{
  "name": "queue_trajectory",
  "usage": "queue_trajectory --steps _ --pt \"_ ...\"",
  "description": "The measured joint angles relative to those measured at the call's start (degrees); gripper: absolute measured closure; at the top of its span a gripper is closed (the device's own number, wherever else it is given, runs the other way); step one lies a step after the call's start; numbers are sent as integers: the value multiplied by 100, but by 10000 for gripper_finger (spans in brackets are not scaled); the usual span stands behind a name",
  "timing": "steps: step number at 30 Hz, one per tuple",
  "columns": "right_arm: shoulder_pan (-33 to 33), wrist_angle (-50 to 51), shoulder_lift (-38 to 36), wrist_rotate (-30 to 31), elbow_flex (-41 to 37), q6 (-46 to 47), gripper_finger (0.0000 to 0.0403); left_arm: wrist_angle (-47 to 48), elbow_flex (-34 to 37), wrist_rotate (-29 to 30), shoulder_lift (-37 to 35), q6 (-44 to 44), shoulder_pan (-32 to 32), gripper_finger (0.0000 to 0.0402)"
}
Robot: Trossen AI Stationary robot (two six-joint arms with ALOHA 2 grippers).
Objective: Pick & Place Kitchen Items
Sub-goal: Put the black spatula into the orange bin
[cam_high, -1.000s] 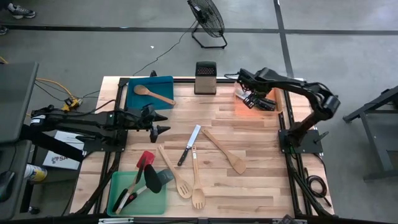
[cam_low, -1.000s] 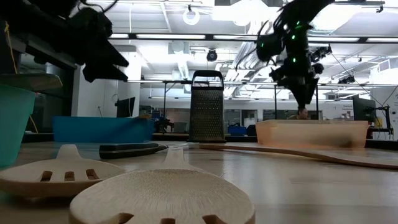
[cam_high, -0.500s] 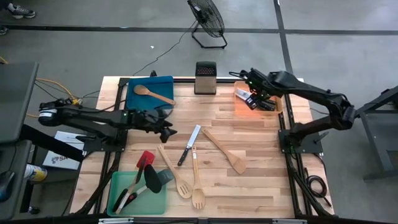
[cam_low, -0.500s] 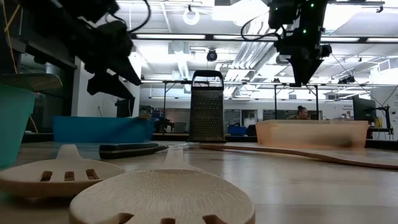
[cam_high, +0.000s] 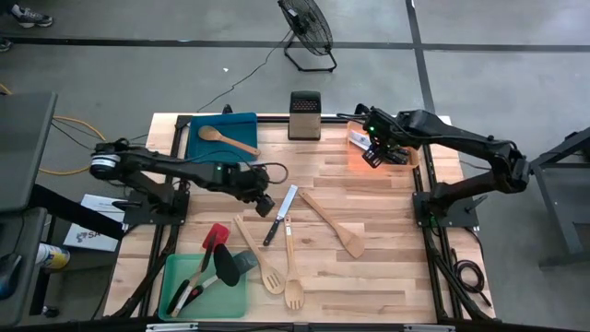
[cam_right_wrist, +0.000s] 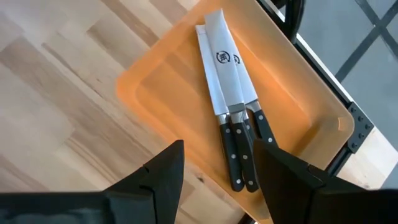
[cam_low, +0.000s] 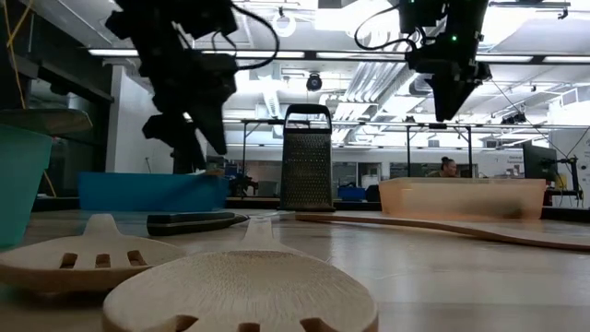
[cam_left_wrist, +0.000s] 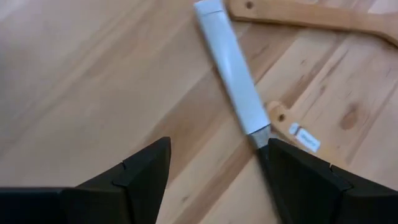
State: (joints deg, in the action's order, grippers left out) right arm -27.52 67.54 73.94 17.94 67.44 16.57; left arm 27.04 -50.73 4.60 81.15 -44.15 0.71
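Observation:
A black-handled steel knife (cam_high: pixel 280 215) lies flat on the wooden table, mid-table; in the left wrist view its blade (cam_left_wrist: pixel 233 74) runs toward my right finger. My left gripper (cam_high: pixel 263 198) is open just left of that knife, fingers pointing down, the right one close to the blade's handle end and touching nothing (cam_left_wrist: pixel 214 171). My right gripper (cam_high: pixel 371 152) is open and empty above the orange tray (cam_high: pixel 406 164) at the far right. In that tray lie black-handled knives (cam_right_wrist: pixel 233 124) side by side. A wooden spatula and slotted spoons lie near the table's middle.
A blue tray (cam_high: pixel 198 148) at the far left holds a wooden spoon (cam_high: pixel 227 139). A green tray (cam_high: pixel 235 300) at the near left holds spatulas; a red spatula (cam_high: pixel 214 240) and a grey one (cam_high: pixel 241 263) lie at its rim. A metal grater (cam_high: pixel 304 114) stands at the far edge.
My left gripper has gone toward the table's right and near edges, to the knife on the table, and has tipped to point down. My right gripper has risen a little above the orange tray.

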Motion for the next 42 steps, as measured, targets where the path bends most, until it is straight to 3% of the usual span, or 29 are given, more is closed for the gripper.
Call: queue_trajectory --steps 9,25,42 --pt "15 -3 4 10 0 -188 220 583 -675 196 691 -596 -431 139" --pt "15 -63 6 10 0 -292 220 724 -1333 200 1685 -1416 -1093 139" --pt "15 -74 8 -9 0 -209 220 1678 -2206 172 2667 -1571 -1085 139"
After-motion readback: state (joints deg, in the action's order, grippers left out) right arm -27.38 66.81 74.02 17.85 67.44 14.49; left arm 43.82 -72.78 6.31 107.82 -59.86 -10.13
